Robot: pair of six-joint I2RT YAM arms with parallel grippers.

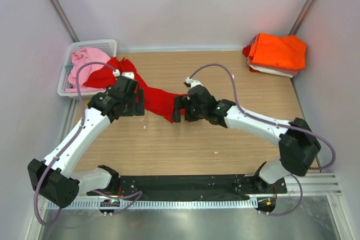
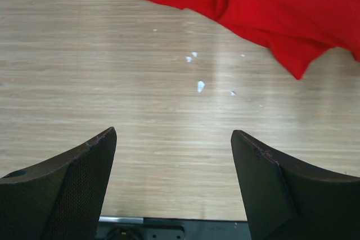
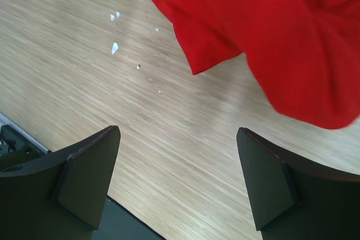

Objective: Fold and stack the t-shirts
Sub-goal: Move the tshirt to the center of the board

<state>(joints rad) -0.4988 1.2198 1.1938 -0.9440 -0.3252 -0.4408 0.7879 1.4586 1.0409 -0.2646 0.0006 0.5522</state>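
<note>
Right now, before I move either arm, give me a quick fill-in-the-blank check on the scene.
1. The crumpled t-shirt on the table is ____.
2. The white basket holds a ____ t-shirt.
3. The folded stack is topped with ____.
4. The left gripper and right gripper are both ____.
Missing words: red; pink; orange; open.

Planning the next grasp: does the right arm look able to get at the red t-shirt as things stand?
Probably yes. The right fingers are open and empty, and the red t-shirt lies just ahead of them on the table, with nothing blocking the way.
</note>
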